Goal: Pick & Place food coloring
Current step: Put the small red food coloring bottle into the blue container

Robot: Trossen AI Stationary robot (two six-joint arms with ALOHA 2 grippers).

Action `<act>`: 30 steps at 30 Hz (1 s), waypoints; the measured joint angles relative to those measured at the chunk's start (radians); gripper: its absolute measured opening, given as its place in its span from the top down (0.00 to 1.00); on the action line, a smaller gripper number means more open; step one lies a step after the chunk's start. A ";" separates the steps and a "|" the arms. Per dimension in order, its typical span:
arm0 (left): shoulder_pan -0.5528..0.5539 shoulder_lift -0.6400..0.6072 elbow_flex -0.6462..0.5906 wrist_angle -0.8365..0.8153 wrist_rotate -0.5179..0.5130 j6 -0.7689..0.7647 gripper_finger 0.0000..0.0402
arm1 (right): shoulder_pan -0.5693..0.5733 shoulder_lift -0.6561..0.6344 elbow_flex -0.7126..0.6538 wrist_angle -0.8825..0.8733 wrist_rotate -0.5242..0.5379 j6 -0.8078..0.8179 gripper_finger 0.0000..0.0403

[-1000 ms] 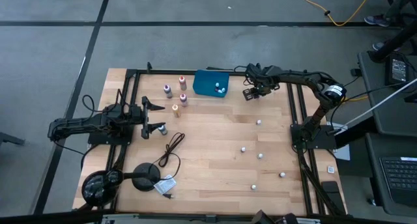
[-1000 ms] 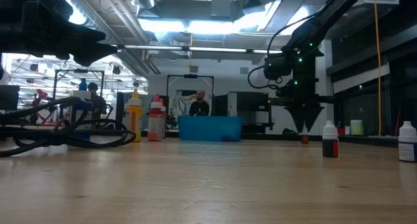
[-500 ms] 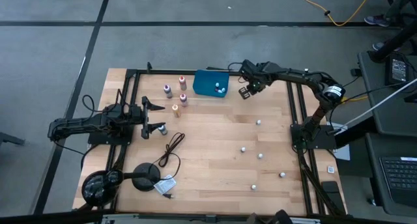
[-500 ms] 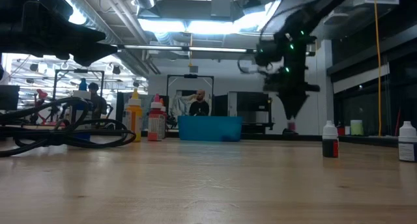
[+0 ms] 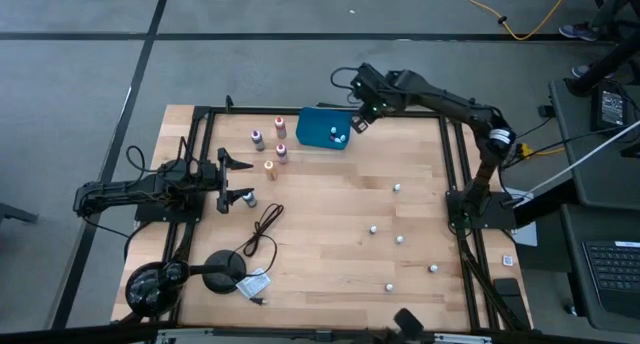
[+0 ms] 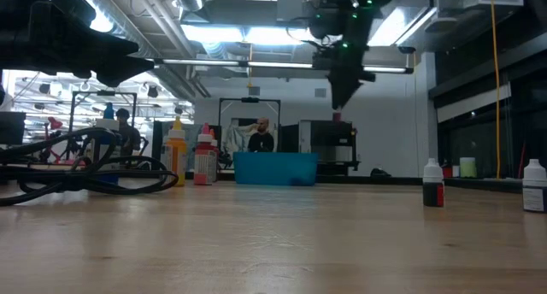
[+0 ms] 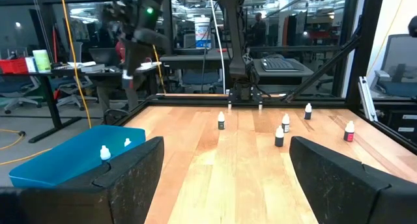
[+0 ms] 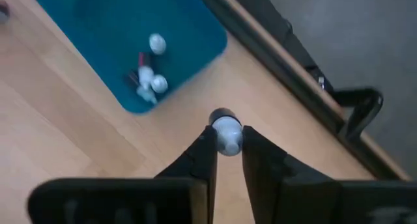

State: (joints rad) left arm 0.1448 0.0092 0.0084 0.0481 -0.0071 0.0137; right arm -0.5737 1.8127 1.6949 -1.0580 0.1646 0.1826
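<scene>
The teal tray [image 5: 322, 125] sits near the table's far edge with a few small bottles [image 5: 334, 137] lying in it. My right gripper [image 5: 358, 122] hangs high beside the tray's right end, shut on a tiny food coloring bottle [image 8: 227, 128]. Several whitish-capped bottles [image 5: 397, 188] stand on the right half of the table. Larger coloured bottles [image 5: 269, 168] stand left of the tray. My left gripper [image 5: 236, 180] waits open at the table's left side, its fingers [image 7: 130, 175] spread wide. My right gripper pinches the tiny bottle between its two fingers [image 8: 203, 149], which point down from above. The pale cap [image 8: 227, 124] shows between the fingertips in the right wrist view. The bottle is lifted clear, and its reddish lower end [image 6: 336, 116] pokes out below the fingers, upright.
A black cable [image 5: 265, 228] and a round black base [image 5: 224, 268] lie at the table's near left. Black frame rails [image 5: 452, 164] border the table. In the low view two bottles [image 6: 433, 183] stand at the right, and a person [image 6: 261, 136] is in the room behind.
My right gripper has risen from just above the table and moved toward the table's left and far edge, up to the tray's right end. It has closed on the small bottle, which is now carried high above the table.
</scene>
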 joint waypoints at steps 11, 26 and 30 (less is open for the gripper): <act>0.000 0.000 0.000 0.000 0.000 0.000 0.18 | 0.012 0.247 0.251 -0.023 -0.060 -0.038 0.86; 0.000 0.000 0.000 0.000 0.000 0.000 0.19 | 0.015 0.415 0.252 0.042 -0.071 -0.097 0.85; 0.000 0.000 0.000 0.000 0.000 0.000 0.18 | 0.015 0.434 0.252 0.064 -0.072 -0.116 0.85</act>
State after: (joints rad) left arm 0.1448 0.0091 0.0086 0.0483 -0.0073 0.0136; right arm -0.5583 2.2466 1.9465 -0.9944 0.0929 0.0664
